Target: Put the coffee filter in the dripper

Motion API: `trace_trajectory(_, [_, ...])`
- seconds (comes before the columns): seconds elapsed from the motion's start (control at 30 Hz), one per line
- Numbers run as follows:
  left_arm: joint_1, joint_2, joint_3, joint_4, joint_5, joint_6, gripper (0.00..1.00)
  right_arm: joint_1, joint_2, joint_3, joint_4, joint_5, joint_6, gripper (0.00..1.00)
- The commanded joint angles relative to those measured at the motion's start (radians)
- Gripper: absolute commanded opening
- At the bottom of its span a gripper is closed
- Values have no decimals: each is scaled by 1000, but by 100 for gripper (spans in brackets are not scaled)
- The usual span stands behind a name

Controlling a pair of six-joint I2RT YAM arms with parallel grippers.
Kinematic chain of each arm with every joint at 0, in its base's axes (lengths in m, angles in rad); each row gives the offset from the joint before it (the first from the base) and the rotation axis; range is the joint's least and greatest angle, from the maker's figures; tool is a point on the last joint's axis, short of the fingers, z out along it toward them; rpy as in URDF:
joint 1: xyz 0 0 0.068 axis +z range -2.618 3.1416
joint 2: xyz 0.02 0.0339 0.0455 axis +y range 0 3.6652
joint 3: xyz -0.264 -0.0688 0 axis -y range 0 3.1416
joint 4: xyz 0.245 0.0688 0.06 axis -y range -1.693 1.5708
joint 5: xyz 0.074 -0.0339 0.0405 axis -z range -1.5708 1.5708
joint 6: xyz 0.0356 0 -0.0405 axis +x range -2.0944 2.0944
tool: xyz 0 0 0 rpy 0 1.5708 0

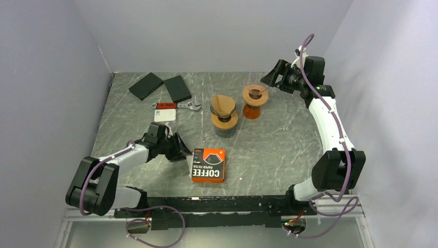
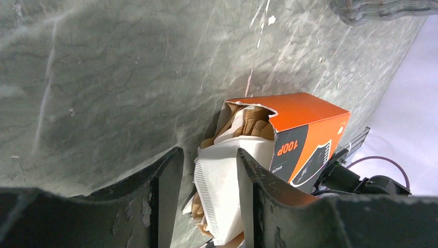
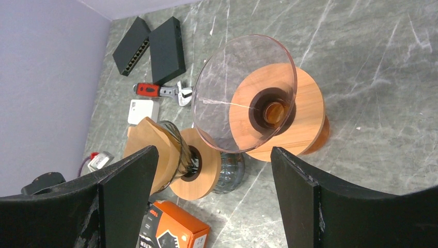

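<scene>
An orange coffee filter box [image 1: 208,165] lies near the front middle of the table, its torn end facing my left gripper [image 1: 183,149]. In the left wrist view a white paper filter [image 2: 222,191] sticks out of the box [image 2: 304,134], with brown filters behind it. My left gripper [image 2: 208,152] is open with the white filter between its fingers. The right finger touches it and the left finger stands apart. An empty glass dripper [image 1: 255,95] on a wooden collar [image 3: 304,111] stands at the back. My right gripper [image 1: 269,78] hovers just above it, wide open and empty [image 3: 213,150].
A second dripper [image 1: 224,111] with a brown filter in it stands on a glass carafe left of the empty one, and shows in the right wrist view [image 3: 165,150]. Two black boxes [image 1: 146,86] [image 1: 177,88], a red-handled wrench [image 1: 175,105] and a small white box [image 1: 165,115] lie at the back left.
</scene>
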Motion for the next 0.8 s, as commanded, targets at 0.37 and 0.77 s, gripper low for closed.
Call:
trace_trajectory(0.37, [4,-114,-51,83,-22,-29,0,5,-34,28,17,1,-13,85])
trace_trajectory(0.77, [4,-290,93,-319,-300,120,0,6,-44,31,20,-2,-11,85])
